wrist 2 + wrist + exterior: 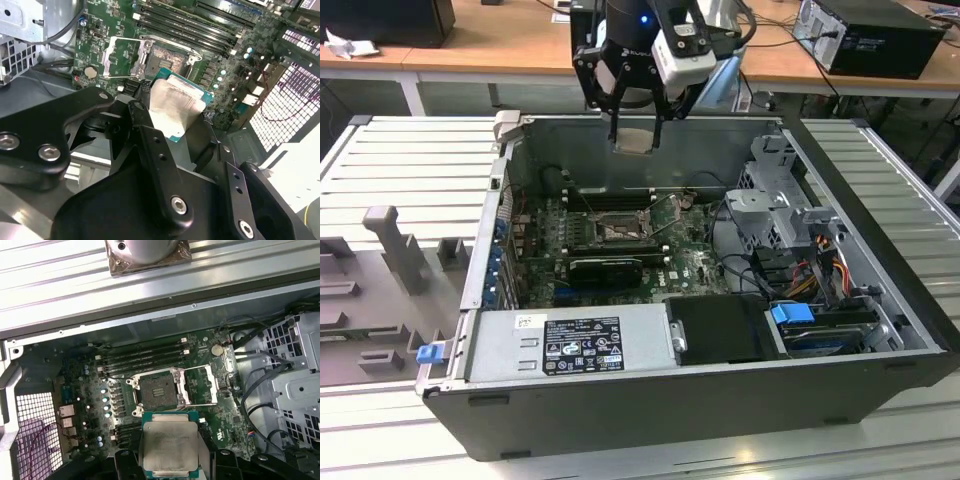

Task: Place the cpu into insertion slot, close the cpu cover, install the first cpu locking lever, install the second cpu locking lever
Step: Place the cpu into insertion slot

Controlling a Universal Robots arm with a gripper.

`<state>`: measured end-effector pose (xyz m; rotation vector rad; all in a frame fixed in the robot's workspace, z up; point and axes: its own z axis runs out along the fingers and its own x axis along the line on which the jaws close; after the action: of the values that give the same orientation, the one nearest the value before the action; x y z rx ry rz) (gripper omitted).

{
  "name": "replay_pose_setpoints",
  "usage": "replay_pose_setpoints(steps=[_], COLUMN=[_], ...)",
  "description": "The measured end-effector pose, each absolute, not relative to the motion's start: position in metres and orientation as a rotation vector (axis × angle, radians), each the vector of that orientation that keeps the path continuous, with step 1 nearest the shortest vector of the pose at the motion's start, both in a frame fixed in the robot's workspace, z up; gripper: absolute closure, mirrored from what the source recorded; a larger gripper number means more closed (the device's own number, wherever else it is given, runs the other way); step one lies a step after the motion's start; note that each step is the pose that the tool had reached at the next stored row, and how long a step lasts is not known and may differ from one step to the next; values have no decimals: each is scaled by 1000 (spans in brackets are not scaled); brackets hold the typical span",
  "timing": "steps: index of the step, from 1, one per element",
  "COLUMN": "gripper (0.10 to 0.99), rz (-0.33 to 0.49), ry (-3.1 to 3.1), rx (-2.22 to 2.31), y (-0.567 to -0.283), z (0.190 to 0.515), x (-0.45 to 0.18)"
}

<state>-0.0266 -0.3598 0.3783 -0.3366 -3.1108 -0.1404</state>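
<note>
My gripper hangs above the open computer case, over its back wall, shut on the cpu, a flat silver square with a green edge. In both wrist views the cpu sits gripped between the black fingers. The insertion slot lies bare on the green motherboard, well below the chip. The cpu cover, a silvery frame, is swung open beside the slot. Thin wire levers stand raised around the socket.
Long black memory slots run beside the socket. A black bar and the power supply lie nearer the front of the case. The drive cage and cables fill the exterior view's right. A grey moulded tray lies outside the case.
</note>
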Motion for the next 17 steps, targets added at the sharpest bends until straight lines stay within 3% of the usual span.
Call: replay_pose_setpoints(steps=[17], gripper=[557], rz=[-139], ry=[-3056], rx=[-725], y=[-360], z=[378], x=[-27])
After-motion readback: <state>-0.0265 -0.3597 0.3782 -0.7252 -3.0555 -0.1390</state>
